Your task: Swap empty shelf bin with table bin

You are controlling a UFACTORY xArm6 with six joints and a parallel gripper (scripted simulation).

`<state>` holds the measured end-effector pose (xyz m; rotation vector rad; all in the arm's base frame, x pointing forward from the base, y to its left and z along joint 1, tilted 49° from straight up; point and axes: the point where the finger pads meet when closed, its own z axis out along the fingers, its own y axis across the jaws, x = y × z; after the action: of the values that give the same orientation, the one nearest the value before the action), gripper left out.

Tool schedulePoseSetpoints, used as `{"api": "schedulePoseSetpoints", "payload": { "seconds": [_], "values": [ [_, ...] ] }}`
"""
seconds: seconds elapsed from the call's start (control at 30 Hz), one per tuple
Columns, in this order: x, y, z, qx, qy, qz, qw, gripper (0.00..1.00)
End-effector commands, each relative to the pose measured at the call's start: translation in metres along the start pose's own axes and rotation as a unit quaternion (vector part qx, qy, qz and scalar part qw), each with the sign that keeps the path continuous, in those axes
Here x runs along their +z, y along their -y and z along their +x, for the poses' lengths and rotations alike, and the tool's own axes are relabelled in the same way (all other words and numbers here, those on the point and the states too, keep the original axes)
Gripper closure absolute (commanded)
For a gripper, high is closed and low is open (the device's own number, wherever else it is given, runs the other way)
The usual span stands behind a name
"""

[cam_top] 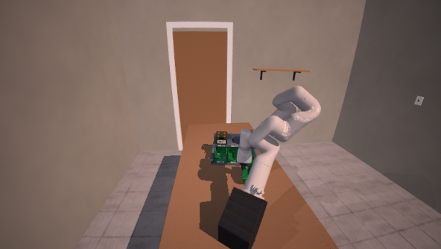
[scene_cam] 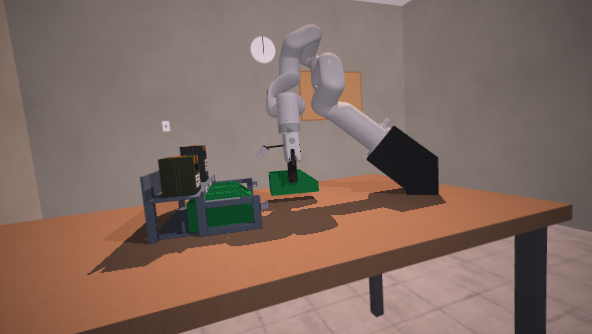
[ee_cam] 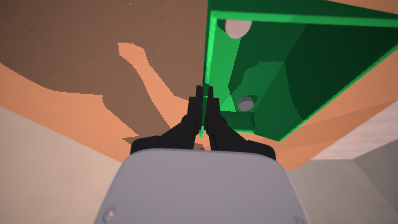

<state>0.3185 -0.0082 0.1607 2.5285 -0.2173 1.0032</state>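
The open bin with parts, a green bin (cam_top: 245, 174) (scene_cam: 280, 186) (ee_cam: 270, 45), hangs a little above the table top, its shadow below it in the exterior view. It looks about level. Two round grey parts (ee_cam: 238, 29) (ee_cam: 245, 104) lie inside it. My gripper (scene_cam: 293, 179) (ee_cam: 203, 95) is shut on one side wall of this bin, one finger inside and one outside. The grey shelf (scene_cam: 202, 220) (cam_top: 212, 158) holds green bins (cam_top: 220, 154) (scene_cam: 230, 215) side by side. My arm hides the shelf's right part in the top view; which shelf bin is empty, I cannot tell.
Dark boxes with orange marks (cam_top: 221, 136) (scene_cam: 178, 176) stand on the shelf's upper board at the back. Small grey tabs (scene_cam: 264, 205) stick out at the shelf's front. The shelf stands on the brown table (cam_top: 186, 190) (scene_cam: 350, 240), beyond the held bin from the arm's black base (cam_top: 242, 218) (scene_cam: 407, 162).
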Motion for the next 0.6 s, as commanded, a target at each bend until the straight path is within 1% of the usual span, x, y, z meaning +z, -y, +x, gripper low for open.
{"api": "schedulePoseSetpoints", "payload": {
  "seconds": [0.0,0.1,0.17,0.37,0.57],
  "values": [
    [-0.022,-0.001,0.001,0.0,0.001,-0.002,1.0,1.0],
    [-0.031,-0.001,0.001,0.0,0.001,-0.002,1.0,1.0],
    [-0.031,-0.001,0.001,0.0,0.001,-0.002,1.0,1.0],
    [-0.046,-0.001,0.001,0.0,0.001,-0.002,1.0,1.0],
    [-0.055,-0.001,0.001,0.0,0.001,-0.002,1.0,1.0]
  ]
}}
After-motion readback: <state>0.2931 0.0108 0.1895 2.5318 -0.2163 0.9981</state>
